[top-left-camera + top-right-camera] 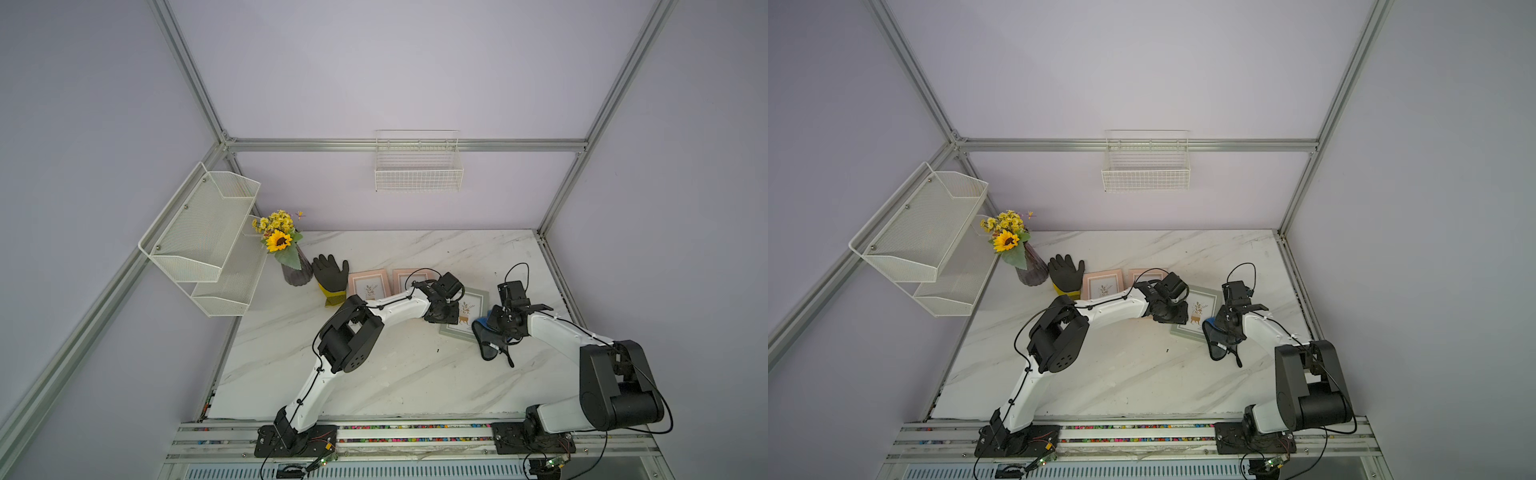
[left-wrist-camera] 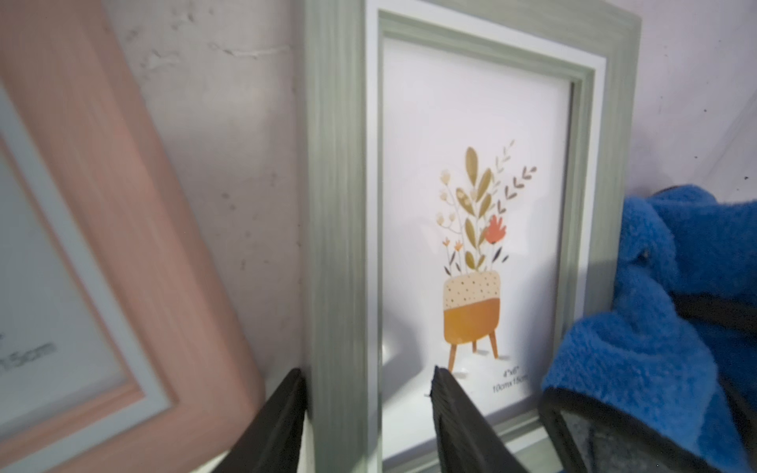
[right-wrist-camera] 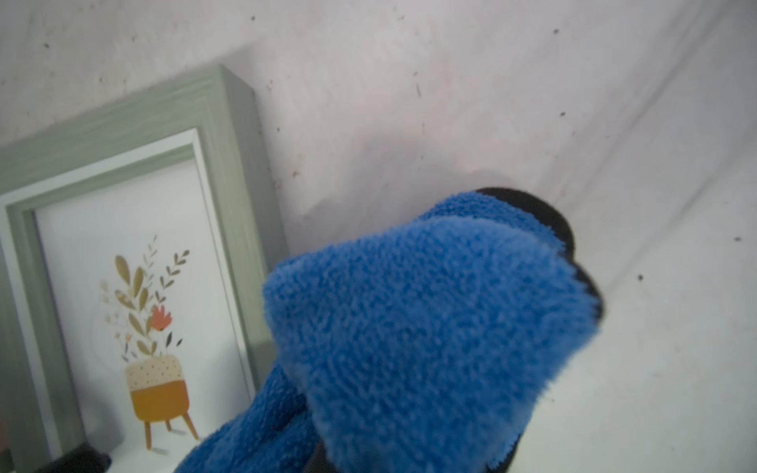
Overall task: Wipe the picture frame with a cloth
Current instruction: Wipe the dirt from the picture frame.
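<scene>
The green picture frame (image 1: 473, 303) (image 1: 1202, 301) lies flat on the marble table, right of centre, showing a potted-plant print. My left gripper (image 1: 446, 318) (image 2: 365, 370) is open astride one long rail (image 2: 336, 204) of the frame: one finger sits against the rail's outer edge, the other stands over the glass with a gap to the rail. My right gripper (image 1: 496, 328) is shut on the blue cloth (image 1: 482, 326) (image 3: 430, 319), beside the frame's opposite long side. The cloth's dark reverse (image 1: 1217, 349) hangs down, and the cloth hides the right fingers in the right wrist view.
Two pink frames (image 1: 368, 284) (image 1: 409, 276) lie just behind the left arm, one close to the green frame (image 2: 123, 245). A black-and-yellow glove (image 1: 331, 274) and a vase of flowers (image 1: 297, 274) stand further left. A white mesh shelf (image 1: 203, 237) and a wire basket (image 1: 419, 174) hang on the walls.
</scene>
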